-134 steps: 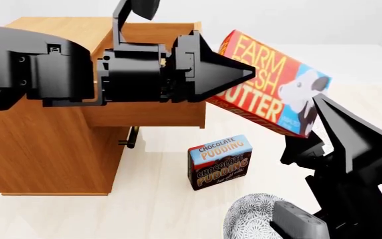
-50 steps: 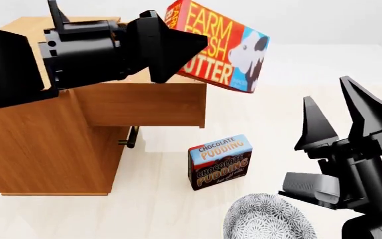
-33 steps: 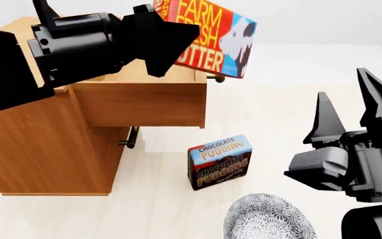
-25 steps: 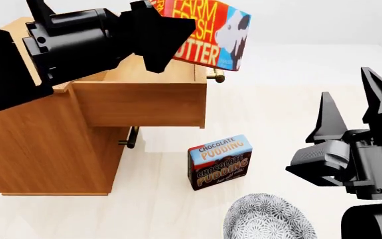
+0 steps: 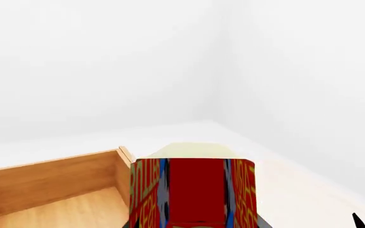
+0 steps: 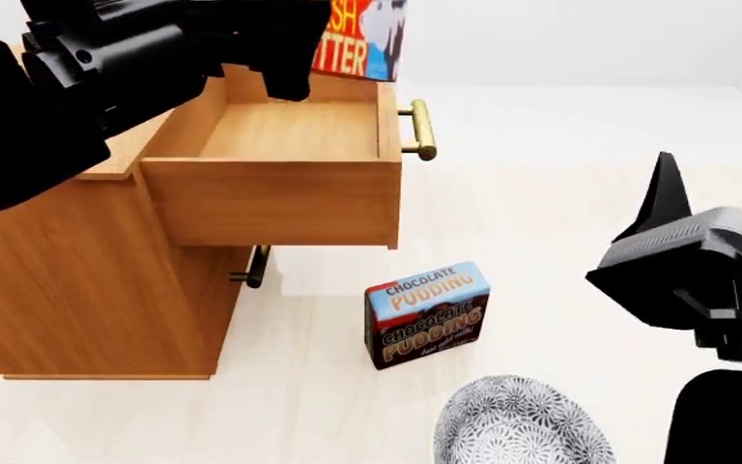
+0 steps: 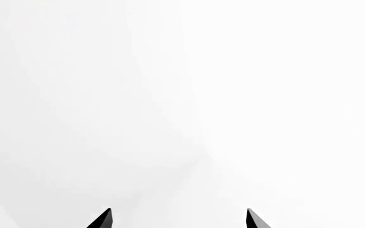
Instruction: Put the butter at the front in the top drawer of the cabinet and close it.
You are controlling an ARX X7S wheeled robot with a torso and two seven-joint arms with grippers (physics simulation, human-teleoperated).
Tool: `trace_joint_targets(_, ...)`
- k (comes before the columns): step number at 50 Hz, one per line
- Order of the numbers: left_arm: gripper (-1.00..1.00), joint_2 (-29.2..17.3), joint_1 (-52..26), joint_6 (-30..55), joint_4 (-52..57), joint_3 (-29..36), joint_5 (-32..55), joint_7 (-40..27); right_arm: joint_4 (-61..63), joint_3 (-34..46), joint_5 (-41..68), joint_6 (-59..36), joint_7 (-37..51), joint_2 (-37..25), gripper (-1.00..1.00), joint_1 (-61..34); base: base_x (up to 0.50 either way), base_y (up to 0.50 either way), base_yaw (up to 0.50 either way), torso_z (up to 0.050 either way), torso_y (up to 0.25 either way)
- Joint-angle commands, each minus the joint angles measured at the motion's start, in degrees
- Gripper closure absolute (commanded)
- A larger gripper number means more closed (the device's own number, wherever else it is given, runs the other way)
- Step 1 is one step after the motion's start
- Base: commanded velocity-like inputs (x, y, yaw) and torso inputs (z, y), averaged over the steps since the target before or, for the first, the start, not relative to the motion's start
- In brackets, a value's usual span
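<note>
Red Farm Fresh butter box (image 6: 360,39) clamped in the left gripper (image 6: 297,48), above the open honey-brown wooden top drawer (image 6: 281,184).
Left wrist view: the box (image 5: 193,192) sits between the jaws, over the drawer (image 5: 49,190). Right wrist view: the right gripper (image 7: 177,219) is spread wide, empty.

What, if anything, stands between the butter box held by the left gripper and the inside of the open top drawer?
Nothing visible: the top drawer is pulled open with its floor bare, and the butter box hangs above its far end.
</note>
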State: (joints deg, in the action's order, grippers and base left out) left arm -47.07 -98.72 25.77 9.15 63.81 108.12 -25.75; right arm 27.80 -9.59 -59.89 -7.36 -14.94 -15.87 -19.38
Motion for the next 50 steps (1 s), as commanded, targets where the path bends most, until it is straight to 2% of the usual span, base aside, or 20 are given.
trace_joint_targets(1, 1.0, 0.64, -2.02, -1.23, -0.51, -1.08, -4.34, -5.04, 4.66, -2.33, 3.64, -10.11, -10.23, 5.68, -1.0, -6.54, 0.0, 0.0, 0.0, 0.0, 0.0)
trace_joint_targets(6, 1.0, 1.4, -2.57, -0.58, -0.82, -0.44, -5.65, -6.02, 7.21, -3.86, 4.03, -20.16, -18.61, 10.36, -1.0, -12.26, 0.0, 0.0, 0.0, 0.0, 0.002)
trace_joint_targets(14, 1.0, 2.86, -4.07, 0.82, -2.08, 0.46, -7.18, -7.86, 9.08, -4.7, 1.72, -32.79, -27.76, 13.97, -1.0, -19.28, 0.0, 0.0, 0.0, 0.0, 0.001)
trace_joint_targets(23, 1.0, 4.59, -5.12, 2.37, -4.08, 1.92, -9.18, -9.95, 9.32, -3.98, -0.56, -48.0, -34.67, 14.81, -1.0, -26.79, 0.0, 0.0, 0.0, 0.001, 0.001)
trace_joint_targets(39, 1.0, 8.29, -7.63, 5.96, -9.68, 4.73, -12.28, -11.58, 8.66, -2.68, -1.86, -58.84, -38.03, 13.66, -1.0, -31.48, 0.0, 0.0, 0.0, 0.0, 0.001)
trace_joint_targets(50, 1.0, 9.54, -8.32, 6.92, -12.59, 5.67, -13.94, -11.31, 8.13, -2.23, -1.27, -62.04, -38.02, 13.15, -1.0, -32.67, 0.0, 0.0, 0.0, 0.001, 0.002)
